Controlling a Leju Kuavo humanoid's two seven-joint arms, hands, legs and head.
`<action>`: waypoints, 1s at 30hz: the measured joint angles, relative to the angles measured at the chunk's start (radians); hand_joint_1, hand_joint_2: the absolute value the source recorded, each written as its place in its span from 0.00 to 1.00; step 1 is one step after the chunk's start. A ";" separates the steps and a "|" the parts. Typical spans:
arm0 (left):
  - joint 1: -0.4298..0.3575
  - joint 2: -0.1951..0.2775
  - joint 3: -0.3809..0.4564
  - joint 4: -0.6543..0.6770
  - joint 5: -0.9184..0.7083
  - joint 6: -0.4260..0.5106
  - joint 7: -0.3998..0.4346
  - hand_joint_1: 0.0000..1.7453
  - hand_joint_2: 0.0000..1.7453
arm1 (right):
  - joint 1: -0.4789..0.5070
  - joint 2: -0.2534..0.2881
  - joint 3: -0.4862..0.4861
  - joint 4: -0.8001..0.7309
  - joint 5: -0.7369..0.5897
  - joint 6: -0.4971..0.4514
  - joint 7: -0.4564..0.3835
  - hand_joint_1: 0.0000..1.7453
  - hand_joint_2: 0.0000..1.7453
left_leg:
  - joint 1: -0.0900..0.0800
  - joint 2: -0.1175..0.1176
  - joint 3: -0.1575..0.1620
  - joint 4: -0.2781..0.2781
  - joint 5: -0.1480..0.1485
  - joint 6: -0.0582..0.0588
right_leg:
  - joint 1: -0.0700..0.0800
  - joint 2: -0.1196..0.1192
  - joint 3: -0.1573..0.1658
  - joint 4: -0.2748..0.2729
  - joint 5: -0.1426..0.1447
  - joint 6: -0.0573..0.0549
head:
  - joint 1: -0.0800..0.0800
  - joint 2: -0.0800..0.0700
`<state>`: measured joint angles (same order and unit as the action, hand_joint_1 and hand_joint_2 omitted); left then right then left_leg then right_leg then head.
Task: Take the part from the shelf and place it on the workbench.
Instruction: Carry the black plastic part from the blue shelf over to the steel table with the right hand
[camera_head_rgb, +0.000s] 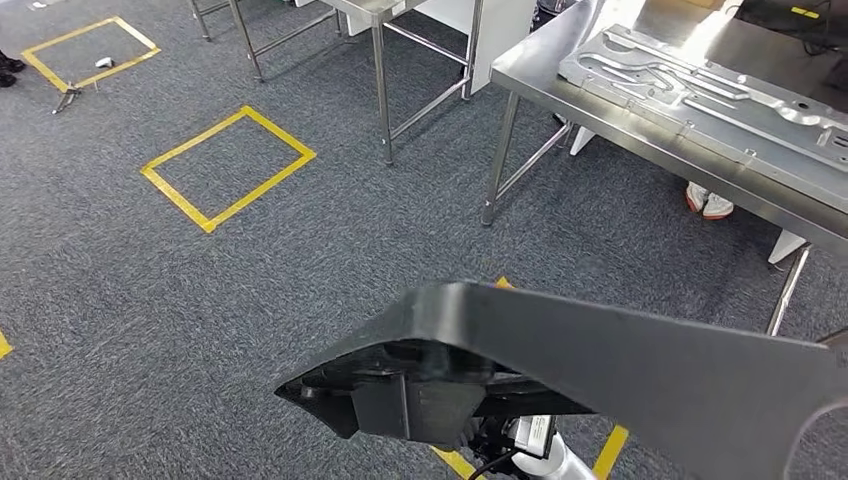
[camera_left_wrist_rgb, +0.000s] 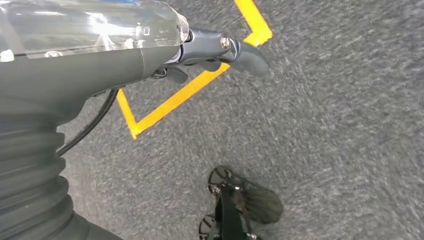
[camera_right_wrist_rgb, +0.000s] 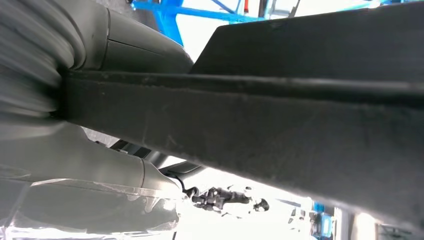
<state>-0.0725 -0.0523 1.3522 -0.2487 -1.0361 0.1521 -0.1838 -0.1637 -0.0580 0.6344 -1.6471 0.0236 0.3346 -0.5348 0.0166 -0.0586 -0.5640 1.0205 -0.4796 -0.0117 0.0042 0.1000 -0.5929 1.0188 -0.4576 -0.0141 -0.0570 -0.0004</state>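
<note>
- Carrying one black part (camera_head_rgb: 620, 370), held low in front of the robot above the grey carpet (camera_head_rgb: 150, 300), short of the steel workbench (camera_head_rgb: 650, 140).
- One grey metal plate (camera_head_rgb: 700, 90) lies on that bench; two full yellow tape squares (camera_head_rgb: 228, 166) mark the floor.
- Right hand (camera_right_wrist_rgb: 100, 165) in its wrist view: part (camera_right_wrist_rgb: 280, 115) pressed against it, fingers hidden, can't tell.
- Left hand (camera_left_wrist_rgb: 220, 50) in its wrist view hangs over carpet, fingers curled in, holding nothing.

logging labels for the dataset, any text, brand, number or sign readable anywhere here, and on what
None can be read.
Black part: no print showing.
Metal plate on the steel workbench: grooves and holes, no lettering.
Yellow tape squares on the carpet: plain outlines, no text.
Left hand: no marking legible.
</note>
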 joint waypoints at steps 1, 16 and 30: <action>-0.001 0.000 0.000 0.000 0.002 0.000 0.000 0.00 1.00 | 0.000 0.001 0.000 -0.001 -0.003 0.002 -0.001 1.00 1.00 | 0.000 0.007 0.000 -0.001 0.002 0.007 | -0.001 0.008 -0.003 -0.001 0.002 0.006 | 0.000 0.000; -0.003 -0.008 0.000 0.000 0.005 0.002 -0.006 0.00 1.00 | -0.032 0.008 0.000 0.001 -0.027 0.016 0.009 1.00 1.00 | -0.010 0.144 0.017 -0.018 0.001 0.007 | 0.003 -0.143 0.010 -0.011 -0.006 0.009 | 0.000 0.000; -0.003 -0.009 0.000 0.000 -0.002 -0.015 -0.002 0.00 1.00 | -0.041 0.015 -0.001 0.004 -0.047 0.012 0.036 1.00 1.00 | 0.003 0.015 -0.031 0.070 -0.027 -0.006 | -0.003 -0.020 0.013 -0.008 -0.003 -0.002 | 0.000 0.000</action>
<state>-0.0750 -0.0610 1.3520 -0.2487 -1.0377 0.1375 -0.1862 -0.2045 -0.0427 0.6330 -1.6435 -0.0233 0.3467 -0.4990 0.0193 -0.0435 -0.5948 1.0901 -0.5068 -0.0174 0.0008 0.0799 -0.5798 1.0110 -0.4610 -0.0162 -0.0568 -0.0004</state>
